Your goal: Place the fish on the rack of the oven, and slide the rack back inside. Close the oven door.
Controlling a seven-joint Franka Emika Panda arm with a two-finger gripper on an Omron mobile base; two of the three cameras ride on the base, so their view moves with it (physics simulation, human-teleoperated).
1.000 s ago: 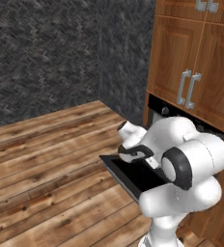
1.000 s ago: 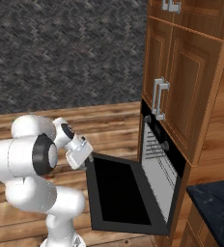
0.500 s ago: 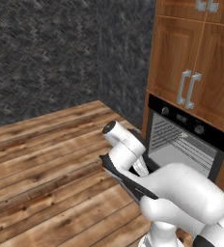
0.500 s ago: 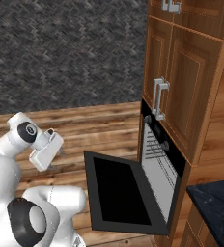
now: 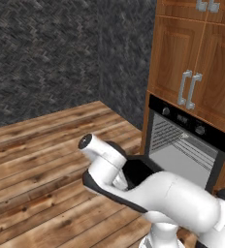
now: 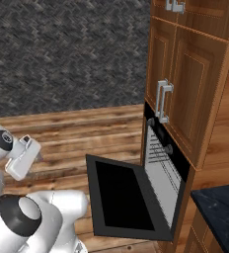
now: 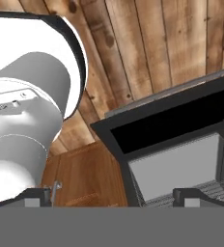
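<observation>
The black built-in wall oven (image 6: 167, 163), framed in brown wooden cabinetry (image 6: 195, 99), stands with its wide black glass-windowed oven door (image 6: 124, 195) dropped flat and open over the wooden plank floor (image 5: 41, 145). Inside the grey cavity, the silver wire rack (image 5: 192, 150) shows as thin parallel lines sitting back in the oven rather than drawn out over the door. The small pale fish cannot be made out anywhere in these pictures, so where it lies cannot be told. The white arm's gripper (image 7: 115, 195) has its two dark fingers (image 7: 36, 195) spread as wide as they go, with nothing between them. In the hand view it looks along the open door into the cavity; in the right base view the hand hangs well apart from the door, off to the side away from the oven. The rack's long axis runs across the oven's width, so it would likely be pulled straight out toward the door's free edge.
</observation>
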